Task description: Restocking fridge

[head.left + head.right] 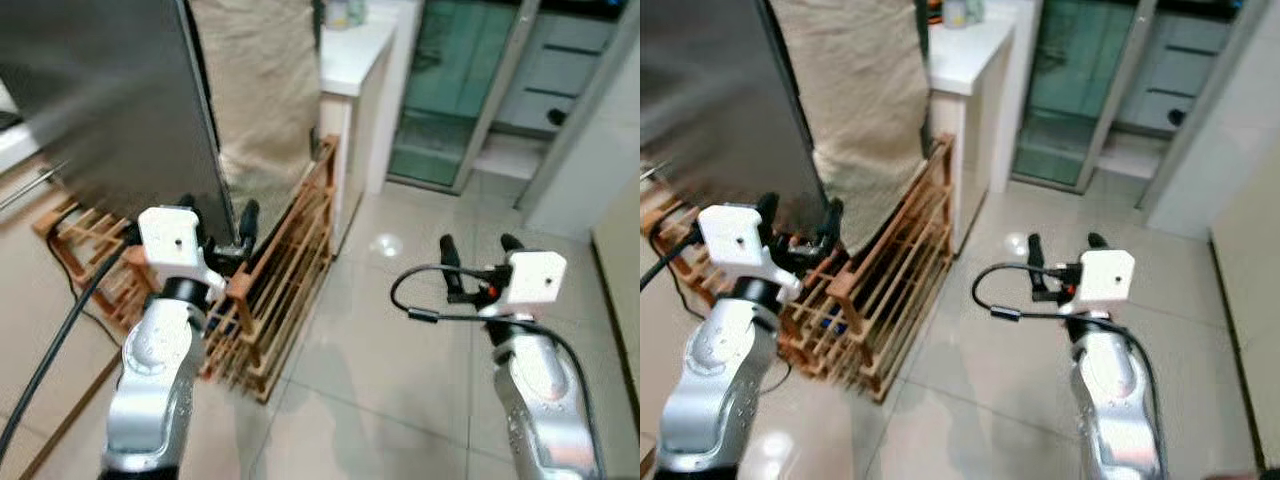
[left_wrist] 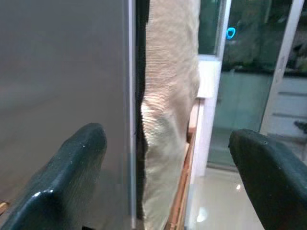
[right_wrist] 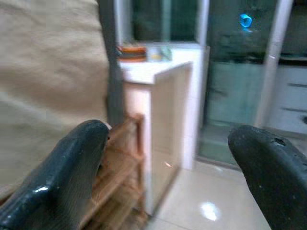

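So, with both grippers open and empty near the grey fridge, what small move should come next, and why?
Probably ease the left gripper toward the fridge's door edge to pull it open. Its fingers already straddle that edge, beside the beige cloth and above the wooden rack. The right gripper hangs open over the bare floor, holding nothing.

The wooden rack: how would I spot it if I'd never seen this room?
Find the tall grey fridge on the robot's left, with a beige cloth hanging beside it. The wooden rack stands on the floor below that cloth, against the white counter. Its orange-brown slatted tiers set it apart.
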{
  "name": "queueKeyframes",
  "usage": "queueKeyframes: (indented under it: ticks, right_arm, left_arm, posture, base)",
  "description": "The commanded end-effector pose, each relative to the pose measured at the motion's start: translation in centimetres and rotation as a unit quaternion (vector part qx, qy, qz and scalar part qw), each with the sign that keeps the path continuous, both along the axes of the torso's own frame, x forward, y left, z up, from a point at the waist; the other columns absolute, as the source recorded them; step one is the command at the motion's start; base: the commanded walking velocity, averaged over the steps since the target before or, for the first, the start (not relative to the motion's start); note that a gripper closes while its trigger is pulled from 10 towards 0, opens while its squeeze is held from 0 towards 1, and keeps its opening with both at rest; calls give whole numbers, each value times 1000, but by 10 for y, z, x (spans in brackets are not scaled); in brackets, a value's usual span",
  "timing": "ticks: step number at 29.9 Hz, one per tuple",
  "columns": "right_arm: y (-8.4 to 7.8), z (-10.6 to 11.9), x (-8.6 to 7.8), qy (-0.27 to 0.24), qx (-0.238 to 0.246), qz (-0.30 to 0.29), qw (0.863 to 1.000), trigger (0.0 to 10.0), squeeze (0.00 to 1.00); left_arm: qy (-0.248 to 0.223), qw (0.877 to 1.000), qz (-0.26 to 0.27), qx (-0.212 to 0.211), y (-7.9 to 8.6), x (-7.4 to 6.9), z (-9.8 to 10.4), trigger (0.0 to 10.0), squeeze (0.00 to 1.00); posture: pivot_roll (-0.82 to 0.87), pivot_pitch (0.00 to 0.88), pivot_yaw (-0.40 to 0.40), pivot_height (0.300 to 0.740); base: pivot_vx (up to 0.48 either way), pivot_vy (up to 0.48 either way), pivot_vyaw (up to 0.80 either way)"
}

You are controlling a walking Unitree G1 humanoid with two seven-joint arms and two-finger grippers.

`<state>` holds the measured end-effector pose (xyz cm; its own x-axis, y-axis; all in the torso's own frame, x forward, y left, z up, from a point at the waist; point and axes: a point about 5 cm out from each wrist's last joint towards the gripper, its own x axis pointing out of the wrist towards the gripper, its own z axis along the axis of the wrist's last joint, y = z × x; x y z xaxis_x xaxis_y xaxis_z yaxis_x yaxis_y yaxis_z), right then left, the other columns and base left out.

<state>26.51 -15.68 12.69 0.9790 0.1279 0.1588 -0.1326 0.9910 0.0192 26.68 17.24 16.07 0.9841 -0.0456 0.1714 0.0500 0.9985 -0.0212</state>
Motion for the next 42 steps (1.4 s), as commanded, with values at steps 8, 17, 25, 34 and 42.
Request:
queueKeyframes:
  ticks: [8, 17, 25, 34, 42]
  right_arm:
    - [-23, -22, -25, 49, -8, -18, 999, 10000, 0]
    - [-35, -31, -29, 63, -24, -32, 997, 10000, 0]
    - [-29, -25, -21, 52, -17, -23, 998, 10000, 0]
    - [-27, -15, -34, 28, -19, -30, 999, 10000, 0]
    - [-45, -46, -63, 85, -37, -48, 995, 10000, 0]
  left_arm:
    - [43, 998, 39, 10, 22, -2, -17, 10000, 0]
    - [81, 996, 19, 42, 21, -3, -35, 10000, 0]
    - [73, 995, -32, 64, 2, 26, -24, 10000, 0]
    - [60, 996, -48, 42, 11, -3, -30, 10000, 0]
    - [54, 996, -28, 61, 29, -25, -40, 10000, 0]
  posture:
    - [-75, 0, 1, 740]
    - [-82, 0, 10, 740]
    - [-77, 0, 6, 740]
    - [-108, 0, 24, 740]
    - [-89, 0, 7, 740]
  base:
    - [114, 372, 0]
    - [0, 0, 0]
    - [0, 0, 0]
    - [0, 0, 0]
    - [0, 0, 0]
